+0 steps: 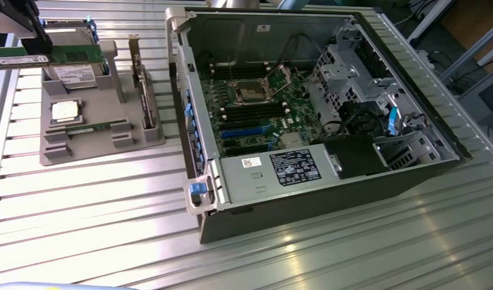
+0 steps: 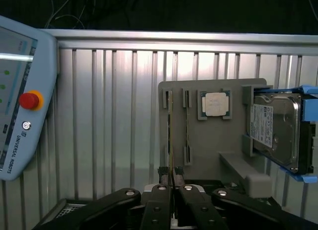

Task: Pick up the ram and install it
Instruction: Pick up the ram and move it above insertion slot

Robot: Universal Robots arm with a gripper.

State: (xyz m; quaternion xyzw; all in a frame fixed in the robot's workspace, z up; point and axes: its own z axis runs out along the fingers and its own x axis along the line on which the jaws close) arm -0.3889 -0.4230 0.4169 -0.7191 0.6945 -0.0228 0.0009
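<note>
My gripper (image 1: 37, 43) hangs at the top of the exterior view's left, above the grey parts tray (image 1: 101, 144), shut on the ram (image 1: 65, 58). The ram is a long green stick, held level and lifted clear of the tray. In the wrist view the fingers (image 2: 164, 183) pinch the ram (image 2: 171, 140) edge-on, over the tray (image 2: 208, 150). The open computer case (image 1: 311, 175) lies to the exterior view's right, its motherboard (image 1: 258, 103) showing black memory slots (image 1: 251, 113).
On the tray lie a silver hard drive (image 1: 70, 74), a processor (image 1: 64, 112), a second green stick (image 1: 89, 128) and a taller card with a metal bracket (image 1: 143, 90). A teach pendant (image 2: 20, 101) lies on the ribbed aluminium table (image 1: 109, 205).
</note>
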